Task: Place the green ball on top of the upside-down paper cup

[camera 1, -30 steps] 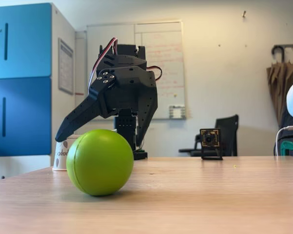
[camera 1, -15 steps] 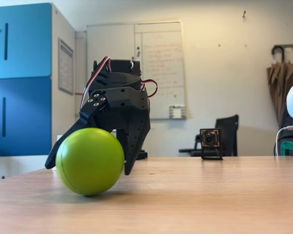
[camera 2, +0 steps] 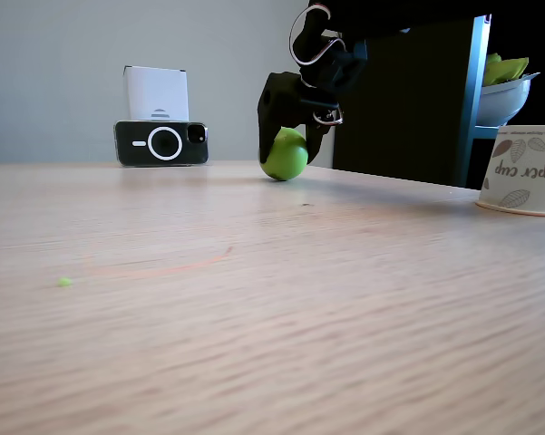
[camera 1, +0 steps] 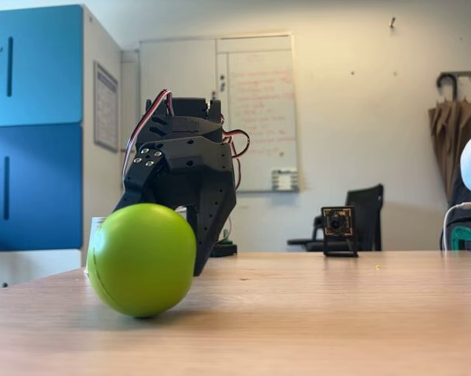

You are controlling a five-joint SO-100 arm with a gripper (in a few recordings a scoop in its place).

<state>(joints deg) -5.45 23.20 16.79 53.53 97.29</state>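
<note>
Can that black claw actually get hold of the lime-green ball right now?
Probably yes: the black gripper has its two fingers down either side of the smooth lime-green ball on the wooden table, with the ball between them.

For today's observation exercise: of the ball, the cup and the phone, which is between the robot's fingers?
The green ball: the fingers straddle it; cup and phone stand apart.

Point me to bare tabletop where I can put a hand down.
Free: the wide wood foreground of the table, between the phone and the paper cup. Crowded: around the green ball, where the gripper has its jaws over it.
</note>
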